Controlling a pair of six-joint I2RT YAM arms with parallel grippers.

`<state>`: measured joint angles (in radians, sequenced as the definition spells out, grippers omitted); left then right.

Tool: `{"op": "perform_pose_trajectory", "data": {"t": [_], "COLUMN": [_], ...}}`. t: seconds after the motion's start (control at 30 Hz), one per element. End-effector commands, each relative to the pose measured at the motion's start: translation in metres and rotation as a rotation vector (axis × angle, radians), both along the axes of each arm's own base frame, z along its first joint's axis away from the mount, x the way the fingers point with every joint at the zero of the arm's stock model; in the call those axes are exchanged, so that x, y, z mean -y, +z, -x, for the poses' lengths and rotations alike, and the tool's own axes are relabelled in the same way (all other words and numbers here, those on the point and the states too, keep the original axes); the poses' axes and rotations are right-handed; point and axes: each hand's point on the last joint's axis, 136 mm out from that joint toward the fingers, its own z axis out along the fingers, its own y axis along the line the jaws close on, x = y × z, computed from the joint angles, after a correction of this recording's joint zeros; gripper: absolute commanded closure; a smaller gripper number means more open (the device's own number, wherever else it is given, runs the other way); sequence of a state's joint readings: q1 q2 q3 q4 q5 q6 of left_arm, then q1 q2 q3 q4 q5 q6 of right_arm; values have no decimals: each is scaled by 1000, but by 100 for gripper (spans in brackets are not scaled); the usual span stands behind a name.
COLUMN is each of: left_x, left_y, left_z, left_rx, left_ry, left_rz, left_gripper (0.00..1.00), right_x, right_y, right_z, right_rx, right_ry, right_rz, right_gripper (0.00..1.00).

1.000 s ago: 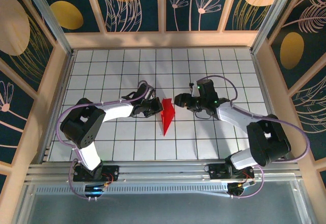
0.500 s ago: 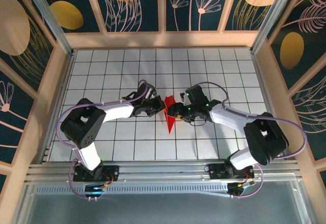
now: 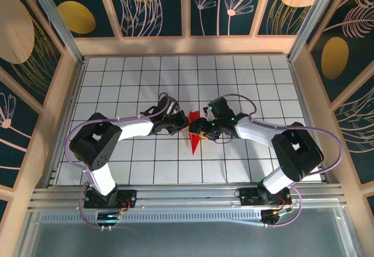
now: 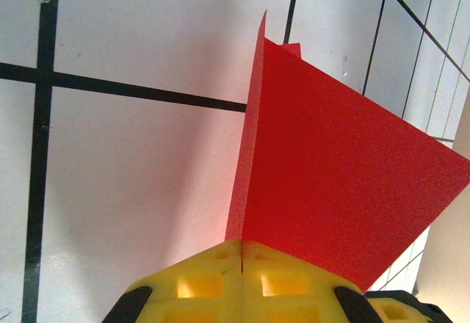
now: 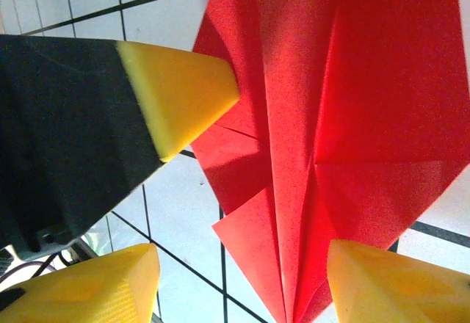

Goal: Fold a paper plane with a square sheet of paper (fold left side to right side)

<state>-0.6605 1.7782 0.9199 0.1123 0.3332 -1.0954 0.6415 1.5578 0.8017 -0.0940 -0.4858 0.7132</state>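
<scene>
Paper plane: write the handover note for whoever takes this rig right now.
Left gripper: shut on the plane, holding one flap raised off the table.
Right gripper: open, jaws either side of the plane, not gripping.
Plane: mid-table between the grippers, tip toward the near edge.
Done: nose and centre creases are in.
Left: probably flatten the raised flap, then release.

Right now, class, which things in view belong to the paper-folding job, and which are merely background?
Job: red paper plane; left pincer, shut on it; right pincer, open over it.
Background: grid table; patterned walls; metal rail.
</scene>
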Motion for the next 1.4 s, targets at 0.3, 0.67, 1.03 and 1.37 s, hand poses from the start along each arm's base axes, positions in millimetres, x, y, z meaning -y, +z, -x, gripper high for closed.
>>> {"op": "perform_pose_trajectory", "data": {"t": [0.3, 0.67, 1.03, 1.37], "left_x": [3, 2, 1, 2], "left_y": [-7, -10, -13, -14], "left_z": [6, 7, 8, 9], "left_rx": [-33, -39, -45, -49], "left_ry": [0, 0, -3, -4], "left_rz": [12, 4, 0, 0], "left_gripper": [100, 100, 100, 100], "right_x": [0, 1, 0, -6], "right_y": [3, 2, 0, -9], "right_z": [-7, -9, -9, -3], "right_rx": [37, 47, 46, 20], "right_ry": [-15, -17, -12, 7], "right_rz": [48, 62, 64, 65], "right_gripper": [33, 31, 29, 34]}}
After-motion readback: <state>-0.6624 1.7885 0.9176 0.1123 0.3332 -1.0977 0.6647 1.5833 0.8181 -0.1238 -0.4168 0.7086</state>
